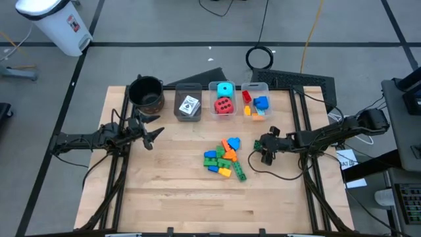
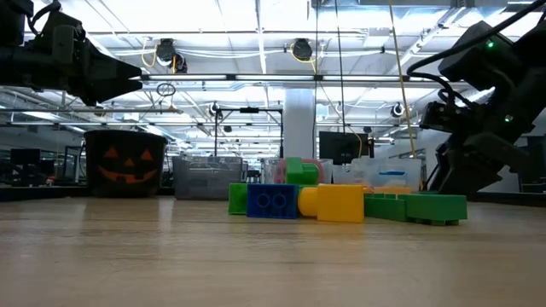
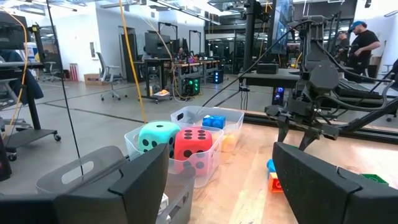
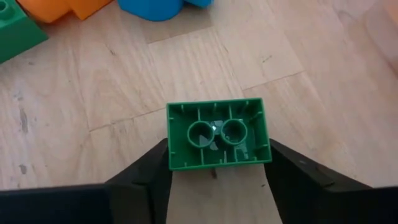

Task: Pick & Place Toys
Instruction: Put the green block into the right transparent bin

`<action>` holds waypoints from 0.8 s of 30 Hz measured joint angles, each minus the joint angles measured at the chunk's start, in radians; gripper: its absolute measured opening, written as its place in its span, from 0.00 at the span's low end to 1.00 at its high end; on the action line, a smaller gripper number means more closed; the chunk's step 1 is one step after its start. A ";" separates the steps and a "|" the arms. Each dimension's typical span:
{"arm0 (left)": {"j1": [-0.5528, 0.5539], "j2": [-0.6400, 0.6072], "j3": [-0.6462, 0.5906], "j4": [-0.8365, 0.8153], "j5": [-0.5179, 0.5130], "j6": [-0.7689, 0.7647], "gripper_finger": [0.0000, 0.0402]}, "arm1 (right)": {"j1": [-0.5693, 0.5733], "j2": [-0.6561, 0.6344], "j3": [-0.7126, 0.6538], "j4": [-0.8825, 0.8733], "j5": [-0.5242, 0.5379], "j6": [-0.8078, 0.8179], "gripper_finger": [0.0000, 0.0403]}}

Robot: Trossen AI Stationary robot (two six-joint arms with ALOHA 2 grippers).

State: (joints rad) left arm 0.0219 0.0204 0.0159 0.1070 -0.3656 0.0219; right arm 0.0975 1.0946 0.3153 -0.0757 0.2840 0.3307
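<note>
A pile of small blue, green, orange and yellow bricks [image 1: 225, 157] lies mid-table. My right gripper [image 1: 262, 150] stands just right of the pile, slanting down, shut on a green brick [image 4: 217, 134] whose hollow underside faces the wrist camera. My left gripper [image 1: 154, 135] waits open and level at the table's left, with nothing between its fingers [image 3: 143, 180]. A red cube [image 1: 224, 106] and a cyan cube [image 1: 225, 89] sit in a clear bin. White cards [image 1: 189, 105] lie in a grey bin. My right gripper pinches the green brick by its two short ends [image 4: 177, 146], one finger on each. The fingers come slanting down from the table's right side. The brick sits level across the gap, underside toward the wrist. I cannot tell whether it is clear of the table.
A black round pot [image 1: 146, 92] stands at the far left. A third clear bin [image 1: 255, 102] at the far side holds red, blue and orange bricks. A blue piece [image 4: 152, 7] and an orange piece [image 4: 59, 7] lie just beyond the held brick. Bare wood spans the near half.
</note>
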 joint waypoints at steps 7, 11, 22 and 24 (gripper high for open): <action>0.000 0.000 0.000 0.000 0.000 0.000 0.73 | 0.000 0.000 0.000 0.001 0.000 -0.024 0.50; 0.000 0.000 0.000 0.000 0.000 0.000 0.73 | 0.000 0.000 0.000 0.011 -0.001 -0.037 0.46; 0.000 0.000 0.000 0.000 0.000 0.000 0.73 | 0.001 -0.038 0.000 0.155 -0.055 -0.085 0.47; 0.000 0.000 0.000 0.000 0.000 0.000 0.73 | 0.001 -0.045 0.000 0.196 -0.054 -0.089 0.46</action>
State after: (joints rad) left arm 0.0216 0.0205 0.0158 0.1073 -0.3656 0.0219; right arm 0.0982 1.0500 0.3153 0.1203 0.2298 0.2413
